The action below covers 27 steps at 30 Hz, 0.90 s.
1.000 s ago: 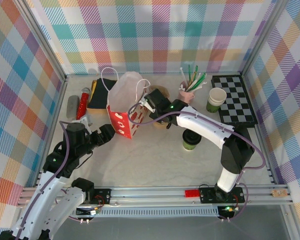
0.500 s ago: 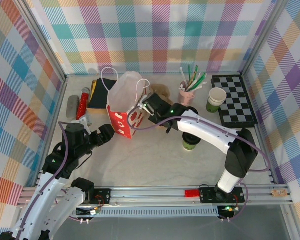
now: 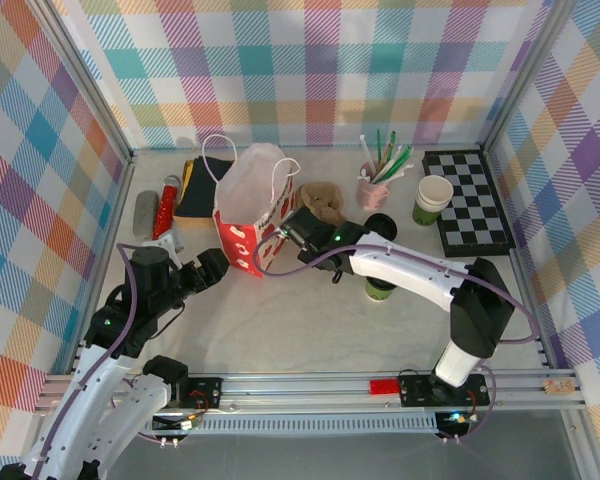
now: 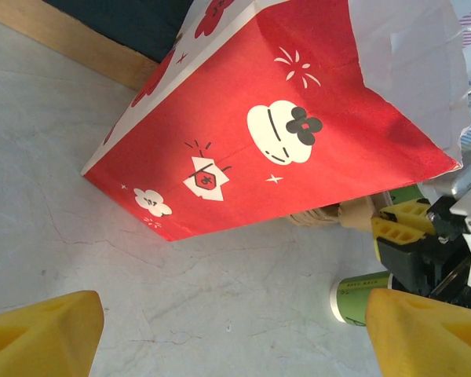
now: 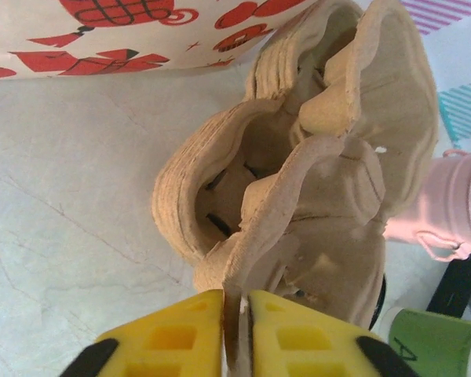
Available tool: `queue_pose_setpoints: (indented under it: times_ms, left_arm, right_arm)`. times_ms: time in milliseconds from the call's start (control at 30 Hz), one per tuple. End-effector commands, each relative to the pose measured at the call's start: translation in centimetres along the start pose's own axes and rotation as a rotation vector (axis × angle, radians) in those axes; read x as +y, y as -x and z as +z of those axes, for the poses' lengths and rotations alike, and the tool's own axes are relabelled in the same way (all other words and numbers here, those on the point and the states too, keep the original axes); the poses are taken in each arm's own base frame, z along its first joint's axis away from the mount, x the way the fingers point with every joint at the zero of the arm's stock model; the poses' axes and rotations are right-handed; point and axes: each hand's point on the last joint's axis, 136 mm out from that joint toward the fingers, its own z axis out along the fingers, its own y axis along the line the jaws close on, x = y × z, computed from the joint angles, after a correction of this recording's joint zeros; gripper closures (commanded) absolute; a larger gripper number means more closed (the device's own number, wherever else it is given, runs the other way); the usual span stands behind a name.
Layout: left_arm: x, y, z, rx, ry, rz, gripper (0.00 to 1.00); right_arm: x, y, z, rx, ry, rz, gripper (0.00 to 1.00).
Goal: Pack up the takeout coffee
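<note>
Packing is not yet being started: takeout coffee [image 3: 376, 291] is being seen on the table [image 3: 280, 320], outside the red paper bag [image 3: 242, 240]. Pulp cup carrier [image 5: 298, 196] rim is being pinched by narrow right gripper [image 5: 235, 318] fingers. Left gripper [image 4: 235, 330] fingers are being held wide, empty.

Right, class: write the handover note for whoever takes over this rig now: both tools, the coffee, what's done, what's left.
Left tool: open, empty, facing the red paper bag's side.
Right tool: shut on the rim of the pulp cup carrier, beside the bag.
Takeout coffee: upright on the table, outside the bag, partly under the right arm.
Done: nothing packed yet.
Left: get the coffee into the bag, probably via the carrier.
</note>
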Motion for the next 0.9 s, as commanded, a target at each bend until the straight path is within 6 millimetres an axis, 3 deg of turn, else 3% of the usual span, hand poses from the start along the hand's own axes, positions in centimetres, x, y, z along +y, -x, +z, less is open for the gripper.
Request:
queue_pose_setpoints:
  times_ms: [0,67,200,367,533,633,767,867]
  left_arm:
    - [0.2,0.5,-0.4,-0.016,0.015,0.019,0.14]
    - [0.2,0.5,-0.4,-0.017,0.017,0.019,0.14]
    - [0.2,0.6,-0.4,-0.020,0.018,0.023,0.14]
    - [-0.1,0.9,-0.7,-0.029,0.010,0.030,0.14]
    - [-0.6,1.1,-1.1,-0.035,-0.007,0.033,0.14]
    - [-0.6,1.1,-1.5,-0.036,-0.005,0.043,0.14]
    - [-0.4,1.0,-1.8,-0.042,-0.003,0.050,0.14]
    - [-0.4,1.0,-2.0,-0.039,0.002,0.058,0.13]
  right_arm:
    - [0.8,0.0,-0.5,0.018,0.033,-0.001,0.69]
    - [1.0,0.0,-1.1,0.011,0.058,-0.001,0.58]
    - [0.1,0.6,-3.2,-0.027,0.096,-0.004,0.48]
    - [-3.2,2.4,-7.0,-0.155,0.239,0.032,0.39]
    - [-5.8,3.5,-8.6,-0.246,0.438,0.034,0.28]
    - [-6.6,3.3,-7.2,-0.225,0.534,0.034,0.28]
    - [-5.7,1.5,-4.1,-0.200,0.643,-0.066,0.29]
    - [-5.6,1.2,-3.4,-0.216,0.696,-0.099,0.29]
